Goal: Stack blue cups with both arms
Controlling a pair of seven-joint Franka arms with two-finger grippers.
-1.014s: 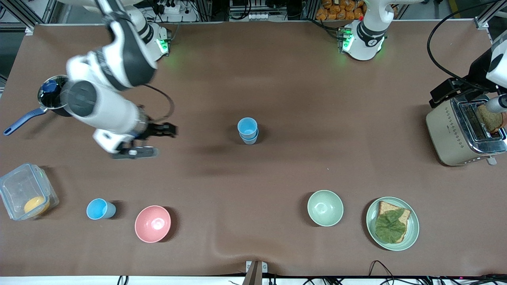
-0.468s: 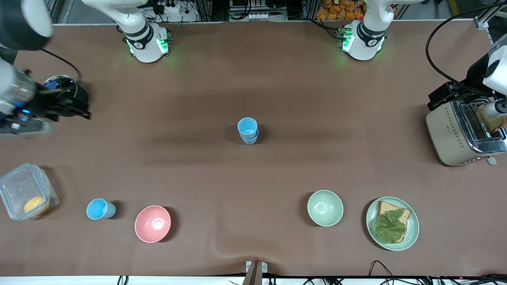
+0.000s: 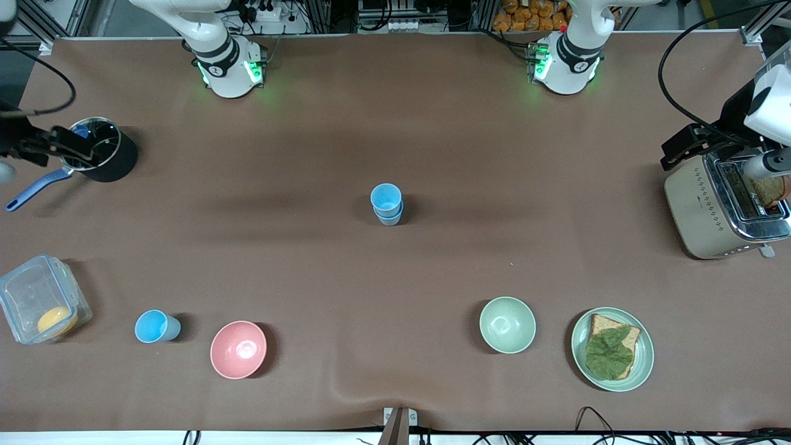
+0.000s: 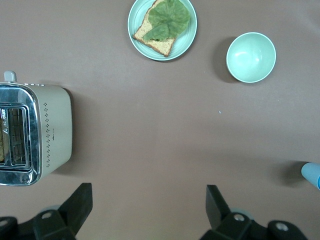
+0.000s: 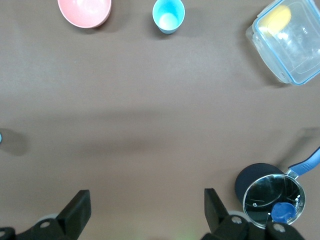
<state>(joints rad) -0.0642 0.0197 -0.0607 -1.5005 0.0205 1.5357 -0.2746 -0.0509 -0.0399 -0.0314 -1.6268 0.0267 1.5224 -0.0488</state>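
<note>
Two blue cups stand stacked mid-table: a sky blue cup [image 3: 385, 198] nested in a duller grey-blue cup [image 3: 391, 219]. Their edge shows in the left wrist view [image 4: 312, 175]. A third sky blue cup [image 3: 157, 326] stands alone beside the pink bowl [image 3: 238, 349], and shows in the right wrist view [image 5: 168, 15]. My right gripper [image 3: 75, 149] is open and empty over the saucepan at the right arm's end. My left gripper [image 3: 671, 154] is open and empty beside the toaster at the left arm's end. Both wrist views show open, empty jaws.
A black saucepan [image 3: 102, 154] with a blue handle and a clear lidded container [image 3: 37, 303] are at the right arm's end. A toaster [image 3: 723, 207], a plate with toast and lettuce [image 3: 612, 349] and a pale green bowl [image 3: 507, 324] are toward the left arm's end.
My right arm has swung away from the middle of the table toward its own end, and its gripper is now over the saucepan. The left gripper has shifted slightly. The cups have not moved.
</note>
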